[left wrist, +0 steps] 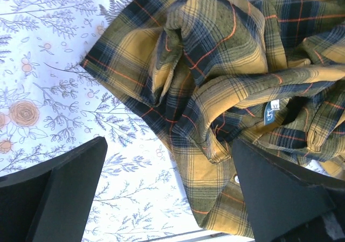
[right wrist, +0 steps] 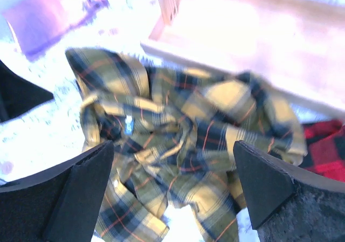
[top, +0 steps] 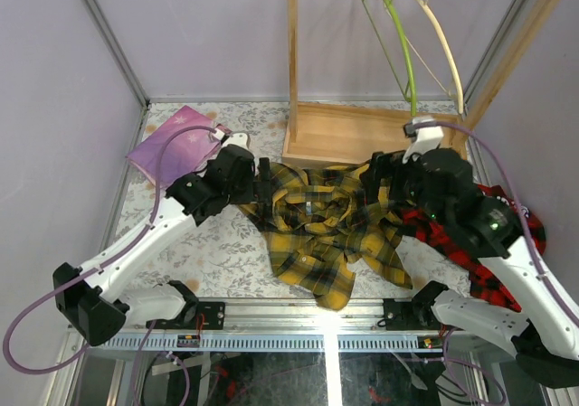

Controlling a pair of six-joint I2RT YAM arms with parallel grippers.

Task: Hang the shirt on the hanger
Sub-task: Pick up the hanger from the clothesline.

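Shirt (top: 330, 230) lay crumpled mid-tabletop (top: 217, 252), its 3 o'clock edge hidden under the right arm; small blue collar tag (left wrist: 271, 112) too small to read. Left claw (top: 264, 189) at the shirt's 9 o'clock edge, right claw (top: 378, 178) at its 2 o'clock, both released, nothing held. Hanger (top: 403, 44) hung on the rack (top: 362, 135) at 12 o'clock, hook hard to make out.

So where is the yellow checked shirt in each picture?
Top view: the shirt lies crumpled in the middle.
Left wrist view: the shirt fills the upper right.
Right wrist view: the shirt fills the middle.
Shared landmark: its small blue neck label, seen in both wrist views.
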